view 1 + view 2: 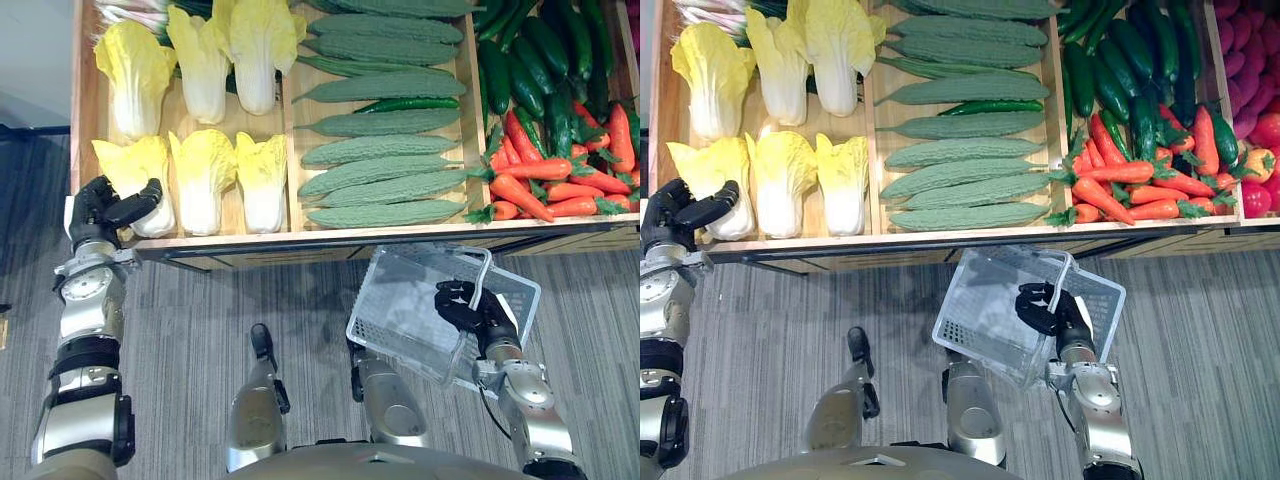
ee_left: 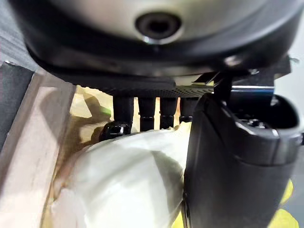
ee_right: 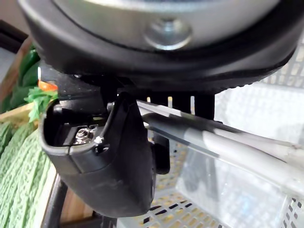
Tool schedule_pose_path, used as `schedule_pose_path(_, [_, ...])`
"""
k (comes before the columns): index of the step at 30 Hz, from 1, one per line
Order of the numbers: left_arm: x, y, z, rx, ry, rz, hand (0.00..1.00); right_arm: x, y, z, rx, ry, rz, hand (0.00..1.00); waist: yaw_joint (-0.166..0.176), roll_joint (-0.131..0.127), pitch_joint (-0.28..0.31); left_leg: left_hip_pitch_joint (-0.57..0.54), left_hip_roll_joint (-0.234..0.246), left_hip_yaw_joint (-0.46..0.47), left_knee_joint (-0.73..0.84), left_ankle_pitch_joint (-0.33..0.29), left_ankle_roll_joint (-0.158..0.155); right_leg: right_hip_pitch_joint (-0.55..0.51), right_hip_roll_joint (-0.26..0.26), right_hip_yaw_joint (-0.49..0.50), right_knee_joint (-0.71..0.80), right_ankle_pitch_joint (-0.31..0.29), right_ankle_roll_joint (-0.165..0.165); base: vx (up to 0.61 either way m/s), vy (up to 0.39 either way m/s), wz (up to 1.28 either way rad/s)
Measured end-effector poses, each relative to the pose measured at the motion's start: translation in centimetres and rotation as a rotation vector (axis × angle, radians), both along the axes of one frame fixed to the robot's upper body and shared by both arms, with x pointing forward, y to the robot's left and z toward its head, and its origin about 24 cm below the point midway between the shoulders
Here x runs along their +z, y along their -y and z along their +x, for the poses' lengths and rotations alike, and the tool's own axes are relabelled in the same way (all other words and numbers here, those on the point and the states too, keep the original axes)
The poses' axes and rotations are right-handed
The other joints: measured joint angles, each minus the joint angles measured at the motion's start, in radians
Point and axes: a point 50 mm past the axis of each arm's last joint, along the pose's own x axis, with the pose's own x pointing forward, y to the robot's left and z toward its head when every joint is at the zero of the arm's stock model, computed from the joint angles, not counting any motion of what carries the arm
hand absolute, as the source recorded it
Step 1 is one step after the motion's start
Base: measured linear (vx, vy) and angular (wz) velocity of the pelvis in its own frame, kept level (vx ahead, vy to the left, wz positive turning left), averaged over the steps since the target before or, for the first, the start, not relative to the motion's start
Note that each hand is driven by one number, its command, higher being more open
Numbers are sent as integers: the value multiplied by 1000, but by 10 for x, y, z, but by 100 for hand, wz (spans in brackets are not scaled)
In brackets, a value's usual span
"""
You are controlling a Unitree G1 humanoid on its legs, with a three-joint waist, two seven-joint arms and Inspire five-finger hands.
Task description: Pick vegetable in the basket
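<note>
Closest in, below the front edge of the long wooden display shelf [image 1: 300, 240], hangs a see-through white plastic basket [image 1: 395, 300]. It is tilted and looks to have nothing in it. The right hand [image 1: 470, 305] carries it, fingers [image 3: 164, 156] curled round the pale grey bail handle [image 3: 228, 147]. The basket hangs off the shelf front about where the compartment of knobbly green bitter gourds [image 1: 380, 180] meets the heap of orange carrots [image 1: 540, 190].

At the shelf's front left corner the left hand [image 1: 100, 210] is on a pale yellow-leaved napa cabbage with a thick white stem [image 1: 128, 165], the leftmost of the front row. The cabbage lies on the shelf boards, its long axis running front to back, the white stem end towards the shelf's front edge and the leaves towards its back. In the wrist view the fingers [image 2: 145, 111] reach over the white bulge [image 2: 128, 175] and bend down behind it, with the thumb [image 2: 232, 166] along the near side. The hand appears closed round the stem end.

The left hand has the cabbage, and the basket waits well apart from it, further right along the shelf front. By my reading the lift should bring the stem end up and out over the front edge, then carry it rightward. The basket's open mouth already tips towards the shelf.
</note>
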Motion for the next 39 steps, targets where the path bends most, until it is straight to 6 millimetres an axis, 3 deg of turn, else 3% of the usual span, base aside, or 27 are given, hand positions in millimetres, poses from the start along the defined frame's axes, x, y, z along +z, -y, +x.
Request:
schedule_pose_path(5, [12,12,4,-66,52,-8,0,-12,12,-20,-63,-52,36,0,-20,1,-30,33,-8,-33,2,-4,1,57,-11,-40,-3,-17,-2,77,2,21])
schedule_pose_path(8, [21,16,5,-88,98,-12,0,-26,42,-46,-242,-117,55,0,-23,11,-93,62,-25,-49,2,-17,3,85,-27,-57,26,-54,2,101,28,24])
schedule_pose_path(14, [27,7,-14,-65,177,-37,0,-45,105,-124,-654,-267,73,0,-21,47,-197,128,-42,-60,-1,-66,-1,161,-41,-75,36,-102,5,79,7,9])
schedule_pose_path(20, [30,-6,-30,-29,191,-5,0,-49,130,-177,-938,-319,115,0,-28,38,-268,142,-47,-63,-2,-64,7,176,-39,-80,35,-110,1,32,-5,1])
schedule_pose_path(25, [28,-7,-34,-29,195,-20,0,-43,138,-191,-1042,-285,125,0,-27,22,-323,161,-48,-63,-2,-63,9,195,-39,-78,35,-110,0,-8,0,0])
schedule_pose_path(29, [34,-6,-42,-41,216,5,0,-37,142,-178,-1053,-238,120,0,-34,25,-352,161,-48,-59,-3,-71,7,192,-39,-75,35,-115,-7,-72,0,-4])
schedule_pose_path(33, [37,-1,-47,-74,224,28,0,0,156,-152,-1004,-105,18,0,-42,45,-376,161,-48,-44,-2,-69,10,176,-41,-56,43,-114,-7,-46,7,-10])
schedule_pose_path(39, [65,22,-46,-208,356,103,0,128,195,-102,-865,251,-347,0,-52,57,-383,164,-47,-26,-2,-67,15,174,-42,-35,25,-100,17,-11,8,-9])
